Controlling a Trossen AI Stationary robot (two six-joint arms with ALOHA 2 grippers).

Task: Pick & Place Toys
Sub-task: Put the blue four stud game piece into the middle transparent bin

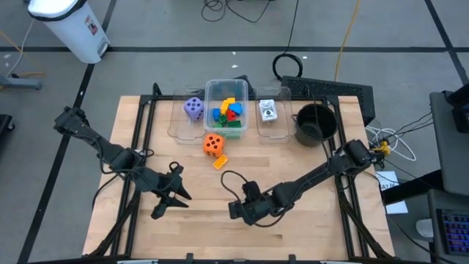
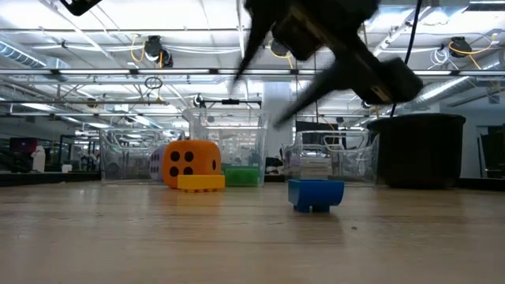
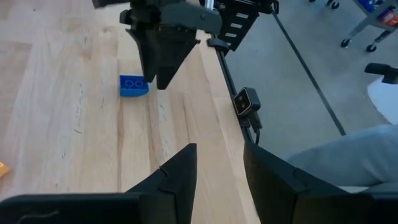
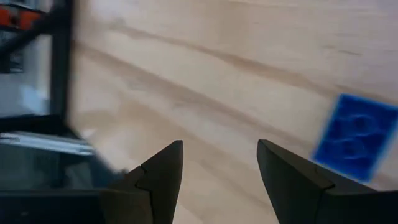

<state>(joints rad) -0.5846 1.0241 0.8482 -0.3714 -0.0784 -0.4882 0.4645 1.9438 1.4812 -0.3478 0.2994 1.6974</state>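
Landmark: clear tub (image 1: 226, 110) at the table's far edge, middle one of a row of clear containers. It held a heap of mixed building blocks (image 1: 229, 111).

Purple die (image 1: 193, 108) sat in the container just left of the tub; a white printed card (image 1: 268, 111) in the one just right of it. Black pot (image 1: 315, 123) stood further right.

Orange die (image 1: 213, 144) lay just in front of the tub, a yellow block (image 1: 220, 161) touching or nearly touching it.

Blue block (image 3: 134, 85) lay alone, well in front of the tub.

Right gripper (image 3: 158, 74) hung above the table beside the blue block, fingers spread, nothing between them.

Left gripper (image 1: 167, 199) sat well in front and left of the tub, fingers parted, empty.
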